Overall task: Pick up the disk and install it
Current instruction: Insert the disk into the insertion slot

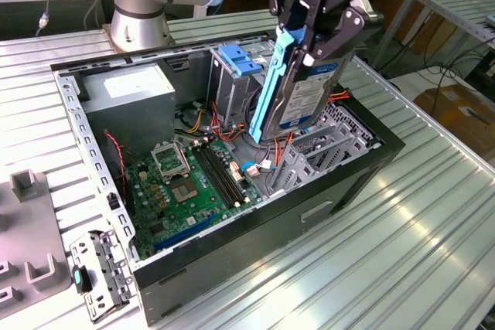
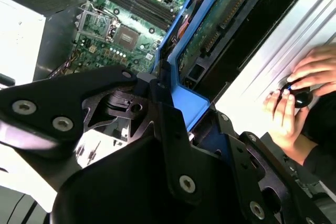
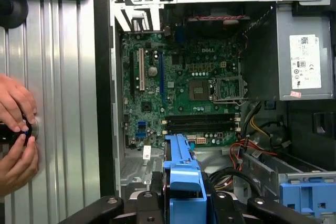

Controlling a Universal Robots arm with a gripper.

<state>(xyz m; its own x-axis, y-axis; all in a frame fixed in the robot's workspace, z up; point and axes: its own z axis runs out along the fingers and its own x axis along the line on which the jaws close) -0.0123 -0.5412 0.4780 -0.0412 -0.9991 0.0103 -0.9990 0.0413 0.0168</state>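
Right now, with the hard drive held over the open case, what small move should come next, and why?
Probably lower it slowly: the end effector grips the hard drive nearly upright over the open computer case, its lower end near the grey drive bay, not seated.

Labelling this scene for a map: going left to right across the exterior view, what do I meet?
From the left: grey fixture blocks → loose metal bracket with green tab → green motherboard → the disk, held upright by the gripper.
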